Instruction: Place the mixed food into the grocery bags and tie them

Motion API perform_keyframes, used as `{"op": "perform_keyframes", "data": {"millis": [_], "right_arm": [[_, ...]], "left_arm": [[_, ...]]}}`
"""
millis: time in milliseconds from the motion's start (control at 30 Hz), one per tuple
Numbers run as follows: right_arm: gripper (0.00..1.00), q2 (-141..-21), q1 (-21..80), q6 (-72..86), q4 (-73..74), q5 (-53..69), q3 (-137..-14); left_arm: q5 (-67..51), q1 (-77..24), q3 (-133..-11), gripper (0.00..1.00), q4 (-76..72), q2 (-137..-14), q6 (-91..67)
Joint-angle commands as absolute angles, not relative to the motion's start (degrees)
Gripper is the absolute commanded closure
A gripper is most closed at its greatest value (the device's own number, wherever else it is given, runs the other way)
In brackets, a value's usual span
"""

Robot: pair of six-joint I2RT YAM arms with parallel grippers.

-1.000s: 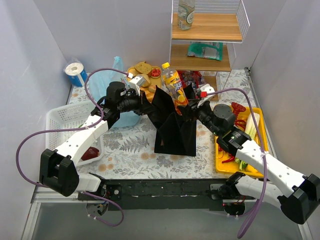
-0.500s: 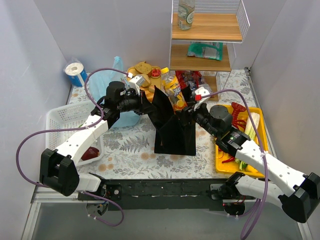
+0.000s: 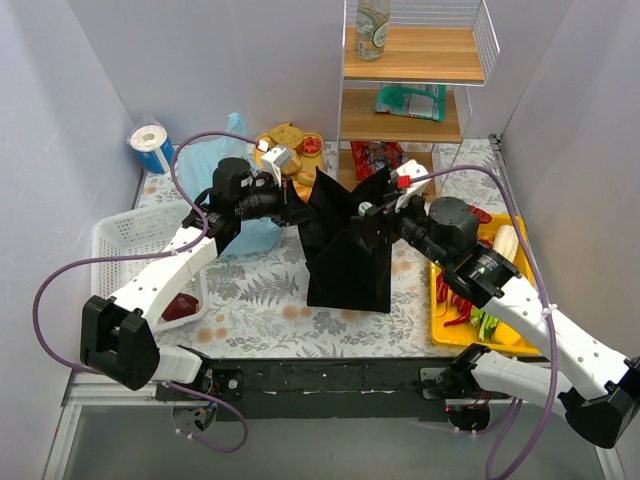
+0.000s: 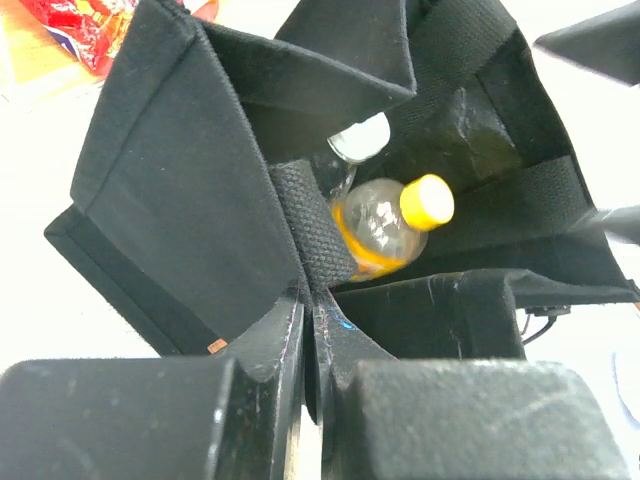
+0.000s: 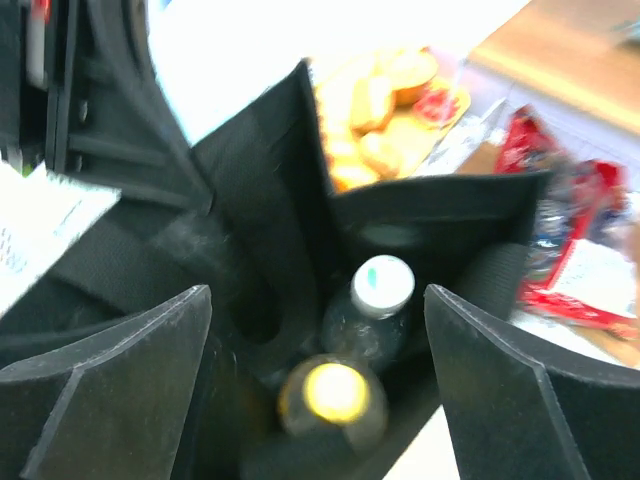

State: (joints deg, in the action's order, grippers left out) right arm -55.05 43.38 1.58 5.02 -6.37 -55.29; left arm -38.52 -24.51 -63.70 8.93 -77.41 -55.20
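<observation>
The left jaws are pinching together on the left rim of the black bag (image 3: 345,270), likely keeping its mouth open mid-counter (image 3: 260,290). The right jaws are hanging wide apart and empty over that mouth, where a yellow-capped bottle (image 4: 385,225) and a white-capped bottle (image 5: 372,300) are lying inside.

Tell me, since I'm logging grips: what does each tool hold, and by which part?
Left tool pinches the black bag by its woven rim strap. Right tool is open, holding nothing.

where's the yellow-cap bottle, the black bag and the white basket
yellow-cap bottle (image 4: 382,226), left wrist view, its clear body
black bag (image 3: 347,274), top view, its front wall
white basket (image 3: 135,236), top view, its lattice wall
</observation>
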Motion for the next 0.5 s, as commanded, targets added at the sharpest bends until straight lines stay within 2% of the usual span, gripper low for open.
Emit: {"op": "perform_keyframes", "data": {"millis": [0, 133, 300, 467], "right_arm": [[0.09, -56.2, 43.5, 2.6, 8.2, -17.3, -66.2], [0.13, -63.6, 39.4, 1.1, 9.7, -21.6, -74.0], [0.17, -71.5, 27.1, 3.7, 4.3, -12.0, -78.2], [0.18, -77.7, 22.8, 2.3, -8.3, -9.2, -75.5]], "left_arm": [[-39.3, -24.3, -65.5, 1.0, 6.0, -76.3, -54.7], [-38.9, -24.3, -63.6, 1.0, 5.7, -76.0, -54.4], [-37.7, -24.3, -62.0, 1.0, 6.1, -74.3, -53.1], [-36.9, -24.3, -60.7, 1.0, 6.2, -73.7, -52.5]]}}
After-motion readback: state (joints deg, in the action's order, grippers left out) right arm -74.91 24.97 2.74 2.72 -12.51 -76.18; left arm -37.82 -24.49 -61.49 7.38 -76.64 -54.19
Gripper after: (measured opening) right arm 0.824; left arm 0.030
